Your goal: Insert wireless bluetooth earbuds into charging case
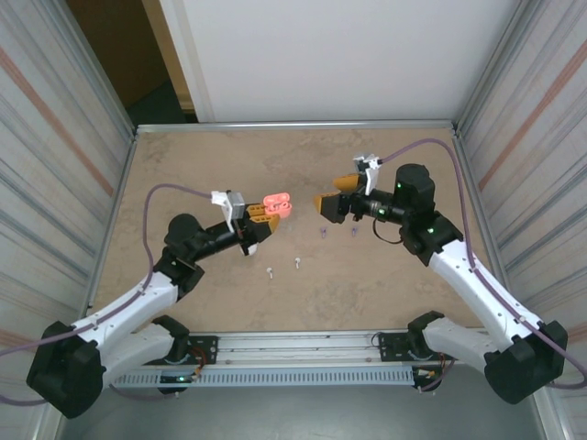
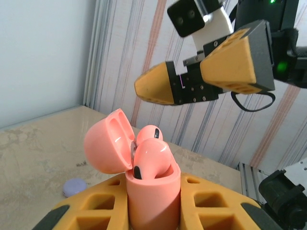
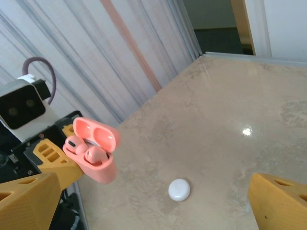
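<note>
I've got L fingers (image 1: 263,213) clamped on pink case (image 2: 152,196) upper-center, lid up, pink buds (image 2: 152,160) seated. R fingers (image 1: 334,194) wide open, empty. White buds (image 1: 297,263) and purple buds (image 1: 323,231) mid-frame on counter (image 1: 385,293). Tiny, light, prob slick; I'd pinch across the stem.

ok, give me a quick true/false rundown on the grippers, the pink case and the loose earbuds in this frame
1. The left gripper is shut on the pink case. True.
2. The case's lid is closed. False: it is hinged back, open.
3. Two pink earbuds sit in the case. True.
4. The right gripper holds a white earbud. False: its jaws stand wide open and empty, and both white earbuds lie on the table.
5. The purple earbuds are in a case. False: they lie loose on the table, below the right gripper in the top view.
</note>
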`<state>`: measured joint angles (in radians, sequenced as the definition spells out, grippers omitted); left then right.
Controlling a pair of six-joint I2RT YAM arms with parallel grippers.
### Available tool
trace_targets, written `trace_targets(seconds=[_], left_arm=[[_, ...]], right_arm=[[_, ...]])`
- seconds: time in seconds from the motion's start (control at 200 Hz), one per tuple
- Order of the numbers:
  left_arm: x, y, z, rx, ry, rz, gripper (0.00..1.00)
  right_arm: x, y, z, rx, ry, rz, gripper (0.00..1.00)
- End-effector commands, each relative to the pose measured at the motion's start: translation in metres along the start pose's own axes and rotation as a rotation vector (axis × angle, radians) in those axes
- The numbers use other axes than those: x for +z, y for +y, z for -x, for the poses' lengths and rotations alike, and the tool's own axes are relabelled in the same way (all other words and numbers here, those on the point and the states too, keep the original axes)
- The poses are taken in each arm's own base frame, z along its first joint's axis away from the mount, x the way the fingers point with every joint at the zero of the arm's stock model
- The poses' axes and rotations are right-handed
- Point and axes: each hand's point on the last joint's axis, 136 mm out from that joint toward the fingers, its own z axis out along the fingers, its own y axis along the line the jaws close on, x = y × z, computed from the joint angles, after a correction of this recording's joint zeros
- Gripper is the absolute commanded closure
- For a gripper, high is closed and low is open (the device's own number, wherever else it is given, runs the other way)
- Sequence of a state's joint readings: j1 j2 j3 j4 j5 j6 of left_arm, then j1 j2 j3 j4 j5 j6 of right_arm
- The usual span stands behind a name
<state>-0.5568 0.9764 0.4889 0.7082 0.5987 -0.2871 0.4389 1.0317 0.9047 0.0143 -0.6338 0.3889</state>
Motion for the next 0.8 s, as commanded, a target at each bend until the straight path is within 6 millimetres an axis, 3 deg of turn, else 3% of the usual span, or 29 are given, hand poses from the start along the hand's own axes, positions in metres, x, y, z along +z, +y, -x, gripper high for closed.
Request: trace_targets(seconds=[0.0, 0.08, 0.18, 0.471, 0.596, 0.797], left_arm=[[0.008, -0.004, 0.044, 0.102, -0.096, -0.010, 1.00], [0.014, 0.000, 0.057, 0.116, -0.113, -0.024, 1.00], [0.019, 0.004, 0.078, 0.129, -0.148, -0.048, 1.00], [0.039, 0.005, 0.124, 0.185, -0.214, -0.124, 1.00], [0.044, 0.005, 0.126, 0.192, -0.228, -0.159, 1.00], [0.044, 0.001, 0.103, 0.177, -0.212, -0.227, 1.00]], right_arm=[[-0.014, 0.012, 0.013, 0.072, -0.045, 0.080, 0.01], [-0.019, 0.006, 0.016, 0.102, -0.059, 0.082, 0.01], [-0.031, 0.011, 0.023, 0.089, -0.080, 0.079, 0.01], [-0.040, 0.017, 0.029, 0.074, -0.091, 0.079, 0.01], [-0.043, 0.021, 0.032, 0.065, -0.097, 0.087, 0.01], [-0.045, 0.022, 0.025, 0.071, -0.113, 0.084, 0.01]])
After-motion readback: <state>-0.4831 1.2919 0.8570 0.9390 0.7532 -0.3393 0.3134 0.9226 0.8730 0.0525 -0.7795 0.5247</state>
